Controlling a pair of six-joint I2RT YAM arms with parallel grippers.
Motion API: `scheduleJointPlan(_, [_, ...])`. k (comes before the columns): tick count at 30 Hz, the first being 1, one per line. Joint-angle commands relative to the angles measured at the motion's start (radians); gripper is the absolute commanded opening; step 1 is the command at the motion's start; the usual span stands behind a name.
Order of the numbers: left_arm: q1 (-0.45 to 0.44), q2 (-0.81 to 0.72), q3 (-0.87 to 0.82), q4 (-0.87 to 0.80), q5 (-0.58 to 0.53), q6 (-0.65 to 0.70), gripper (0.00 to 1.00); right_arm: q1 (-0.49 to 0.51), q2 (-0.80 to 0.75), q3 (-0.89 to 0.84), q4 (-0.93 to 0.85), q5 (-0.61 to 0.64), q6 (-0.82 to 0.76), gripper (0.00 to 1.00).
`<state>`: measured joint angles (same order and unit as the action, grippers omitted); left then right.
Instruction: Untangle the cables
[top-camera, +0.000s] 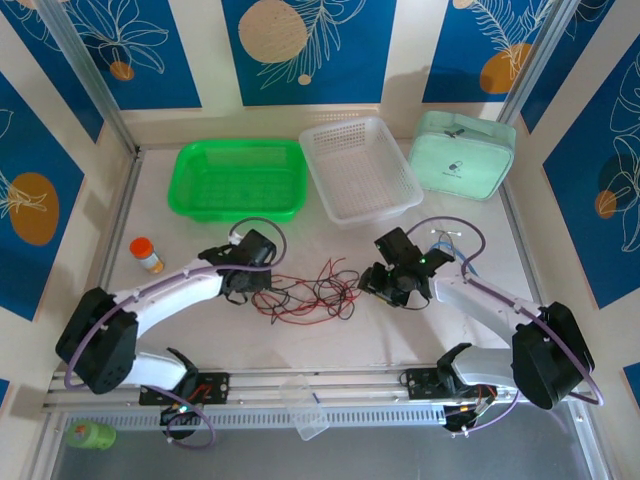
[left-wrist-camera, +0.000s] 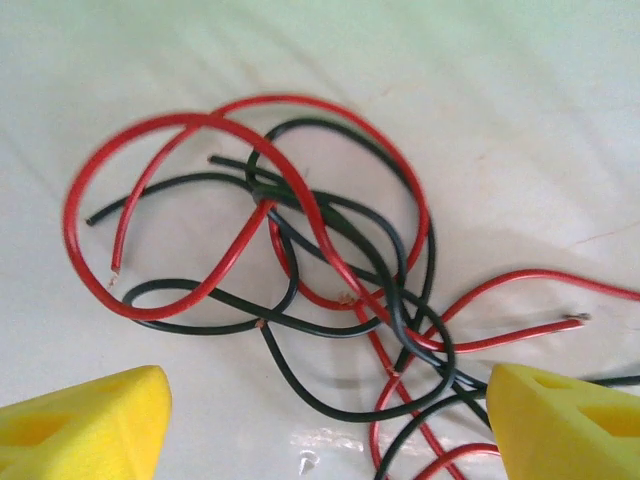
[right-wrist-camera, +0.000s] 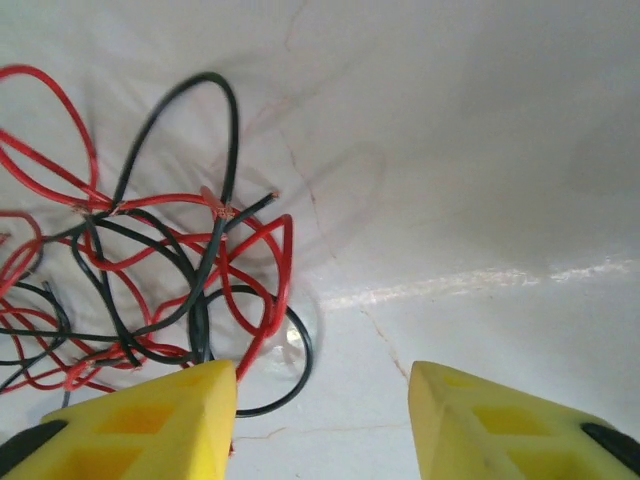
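The cables (top-camera: 312, 290) are thin red and black wires lying in a loose tangle on the white table between my two arms. My left gripper (top-camera: 266, 288) hangs at the tangle's left end. In the left wrist view it is open (left-wrist-camera: 325, 400), its yellow fingertips (left-wrist-camera: 95, 425) wide apart, and red and black loops (left-wrist-camera: 305, 205) spread out beyond and between them. My right gripper (top-camera: 370, 283) is at the tangle's right end. It is open (right-wrist-camera: 320, 375) with bare table between the fingers. The wires (right-wrist-camera: 215, 245) bunch by its left fingertip (right-wrist-camera: 170, 410).
A green basket (top-camera: 238, 180), a white basket (top-camera: 360, 168) and a mint pouch (top-camera: 462, 152) line the back. An orange pill bottle (top-camera: 147, 254) stands at the left. A clear plastic piece (top-camera: 305, 405) sits on the front rail.
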<state>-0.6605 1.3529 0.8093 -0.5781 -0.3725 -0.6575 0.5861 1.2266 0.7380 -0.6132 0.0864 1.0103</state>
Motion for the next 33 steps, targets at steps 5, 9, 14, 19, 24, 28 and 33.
scheduleJointPlan(5, [-0.008,-0.052,0.064,-0.102,0.026,0.047,0.83,0.111,0.051,0.170,-0.153,0.077,-0.096,0.64])
scheduleJointPlan(9, [-0.008,0.010,0.064,-0.087,0.049,0.045,0.83,0.167,0.218,0.308,-0.241,0.165,-0.138,0.73])
scheduleJointPlan(14, [-0.011,0.074,0.028,-0.025,0.054,0.028,0.83,0.190,0.420,0.404,-0.265,0.199,-0.156,0.84])
scheduleJointPlan(19, [-0.011,0.126,-0.018,0.029,0.028,0.002,0.83,0.202,0.547,0.398,-0.224,0.207,-0.129,0.90])
scheduleJointPlan(24, [0.000,0.233,-0.059,0.062,-0.030,-0.048,0.83,0.202,0.592,0.367,-0.201,0.239,-0.092,0.88])
scheduleJointPlan(28, [0.030,0.296,-0.112,0.101,-0.034,-0.084,0.83,0.193,0.561,0.339,-0.219,0.280,-0.077,0.87])
scheduleJointPlan(33, [0.054,0.286,-0.149,0.126,-0.033,-0.105,0.83,0.151,0.480,0.266,-0.243,0.321,-0.065,0.85])
